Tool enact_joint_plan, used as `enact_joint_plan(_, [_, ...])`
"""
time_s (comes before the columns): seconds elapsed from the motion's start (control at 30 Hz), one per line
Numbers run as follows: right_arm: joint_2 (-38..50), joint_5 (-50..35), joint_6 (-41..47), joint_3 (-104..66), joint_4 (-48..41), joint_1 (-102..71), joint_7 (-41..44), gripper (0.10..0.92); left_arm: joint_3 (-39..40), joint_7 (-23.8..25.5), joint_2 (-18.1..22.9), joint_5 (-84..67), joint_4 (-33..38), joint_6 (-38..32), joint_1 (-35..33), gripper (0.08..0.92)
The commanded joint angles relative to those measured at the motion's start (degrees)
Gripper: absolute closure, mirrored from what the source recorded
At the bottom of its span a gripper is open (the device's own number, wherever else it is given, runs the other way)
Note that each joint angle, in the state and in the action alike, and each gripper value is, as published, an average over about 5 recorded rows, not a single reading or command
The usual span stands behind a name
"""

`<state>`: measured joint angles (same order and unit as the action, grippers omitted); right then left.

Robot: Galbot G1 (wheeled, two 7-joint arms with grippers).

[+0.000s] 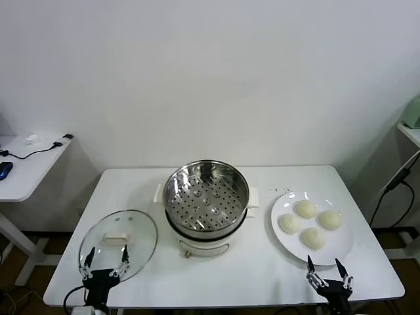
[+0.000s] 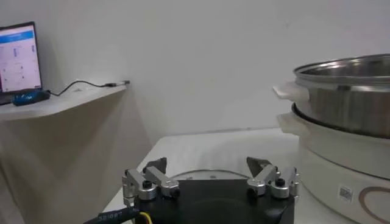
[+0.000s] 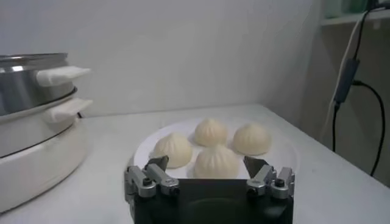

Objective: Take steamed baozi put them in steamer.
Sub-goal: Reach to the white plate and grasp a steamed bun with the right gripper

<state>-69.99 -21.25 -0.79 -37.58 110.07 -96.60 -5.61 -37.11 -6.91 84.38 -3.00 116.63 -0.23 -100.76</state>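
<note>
Two grippers wait at the near edge of the white bench (image 1: pixel 262 275), both spread wide and holding nothing. The right gripper (image 1: pixel 326 268) hovers just short of one white plate (image 1: pixel 283 231) carrying four steamed baozi (image 1: pixel 305 209), all cream-white and pleated, clustered together on the plate's middle. The left gripper (image 1: pixel 105 261) sits over the near rim of one round glass lid (image 1: pixel 141 239) lying flat on the bench with its cream knob up. Between lid and plate stands one steamer (image 1: pixel 206 197), a shiny steel pot on a cream base, its perforated tray bare. To the robot's far left, a side desk (image 1: pixel 23 174) holds a cable.
</note>
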Motion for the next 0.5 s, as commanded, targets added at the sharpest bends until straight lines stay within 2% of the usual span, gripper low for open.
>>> enact_joint_plan(0.03, [8.2,-2.2,11.8,-3.9,-0.8,16.0,3.2,0.203,0.0,0.0,-0.1,0.1,0.1,0.1,0.0,0.177])
enact_joint_plan(0.17, [16.4,-2.5,20.3,-0.1,-5.9,28.6,4.5,0.203,0.5,-0.3,-0.3,0.0,0.5,0.3,0.0,0.177])
enact_joint_plan(0.27, [22.6,-0.1,25.5,6.3,-12.5,38.8,9.0,0.203,1.0,-0.3,-0.4,-0.1,1.0,0.4,0.0,0.177])
enact_joint_plan(0.37, [28.2,5.0,26.8,14.9,-19.9,48.3,17.7,0.203,1.5,-0.5,-0.4,-0.1,1.2,0.5,0.0,0.177])
enact_joint_plan(0.5, [36.0,13.7,20.5,27.8,-28.6,57.3,34.3,0.203,2.2,-1.0,-0.4,-0.1,1.4,0.6,-0.1,0.177])
